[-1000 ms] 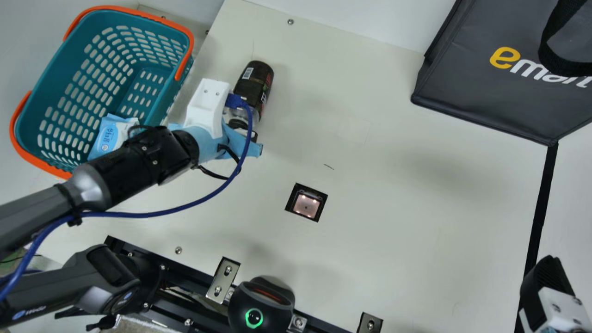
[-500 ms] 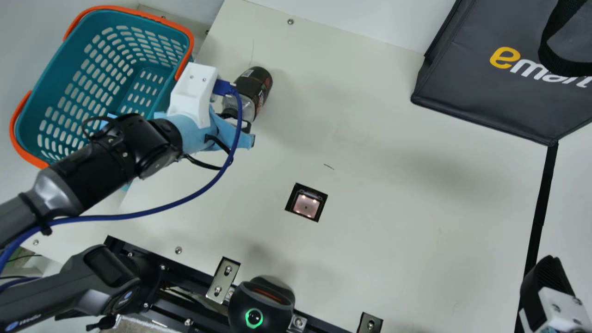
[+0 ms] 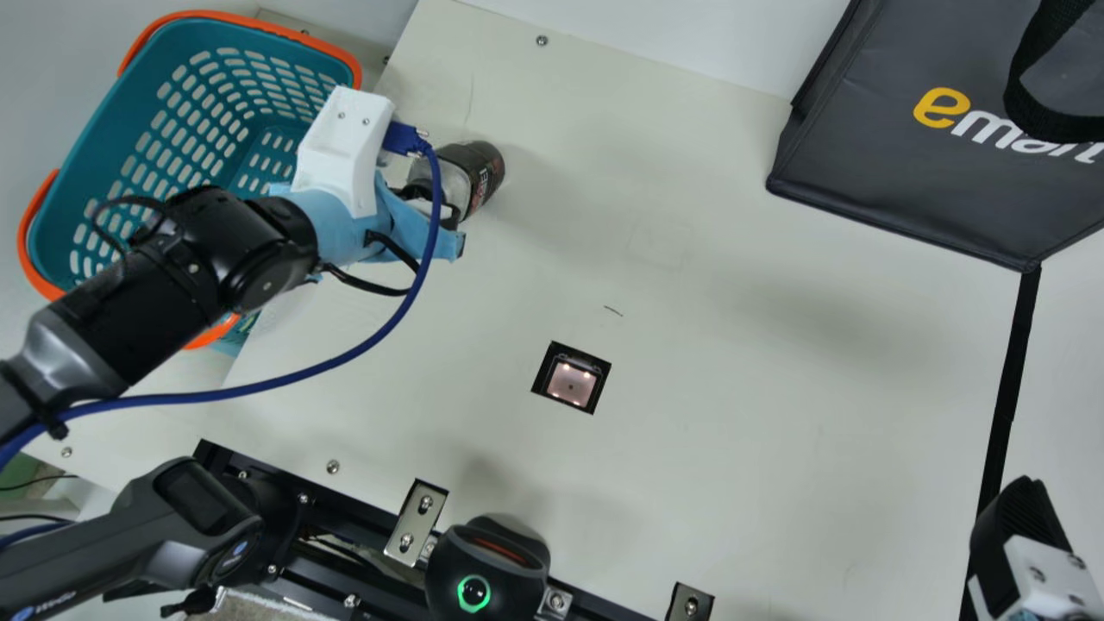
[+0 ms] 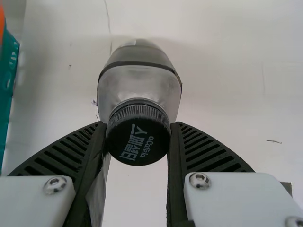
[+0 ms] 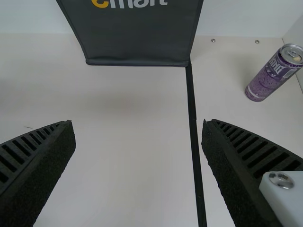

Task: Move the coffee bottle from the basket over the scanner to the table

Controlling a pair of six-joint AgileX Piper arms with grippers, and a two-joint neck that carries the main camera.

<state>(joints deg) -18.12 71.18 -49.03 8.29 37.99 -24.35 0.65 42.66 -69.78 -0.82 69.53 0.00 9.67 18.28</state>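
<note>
On the cream table [image 3: 733, 448], with a dark bag [image 3: 906, 181] at far side, the left gripper [image 3: 431, 213] is clamping the coffee bottle [image 3: 485, 171] by its cap [image 4: 137, 142], and the right gripper [image 3: 1026, 517] has its jaws wide apart.

1. I work at what looks like a lab's mock checkout.
2. Basket [image 3: 129, 121] far left, scanner [image 3: 570, 385] set into my worktop [image 3: 776, 388], shopping bag [image 3: 880, 164] far right.
3. Bolted brackets [image 3: 416, 522] near me.

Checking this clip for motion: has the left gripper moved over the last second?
Yes: the left gripper has shifted toward the main view's upper left, farther from the scanner.
</note>
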